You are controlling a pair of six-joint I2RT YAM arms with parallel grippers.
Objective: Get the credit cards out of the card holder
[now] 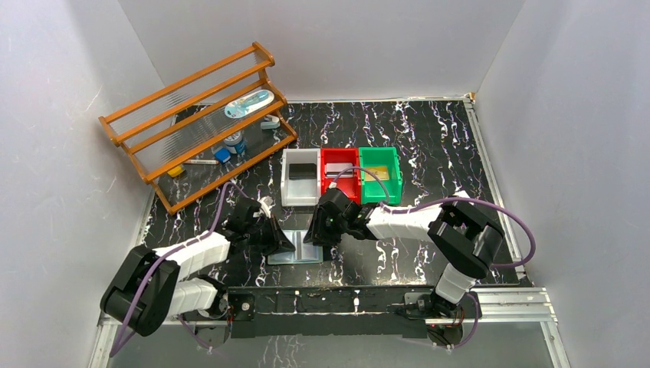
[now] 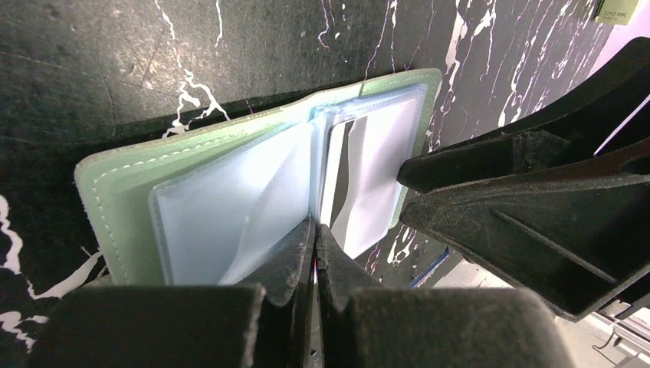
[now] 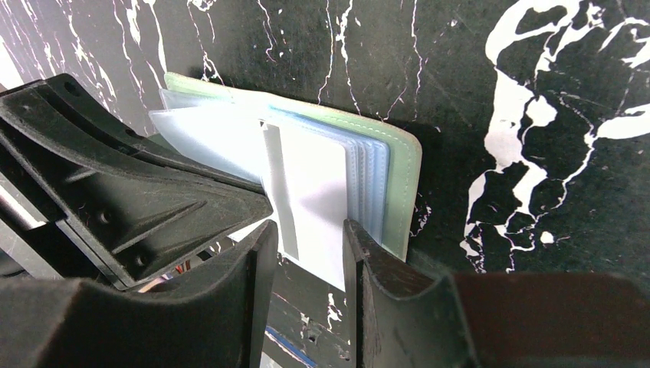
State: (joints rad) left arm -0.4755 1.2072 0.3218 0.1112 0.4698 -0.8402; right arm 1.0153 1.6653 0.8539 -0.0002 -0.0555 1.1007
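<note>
Two sets of jaws flank the card holder (image 1: 296, 254).

No text can be read anywhere: the small pale tag (image 2: 618, 9) at the far right carries print too tiny to make out, and the printed pouch (image 1: 249, 103) on the far-left rack (image 1: 112, 126) is likewise illegible
</note>
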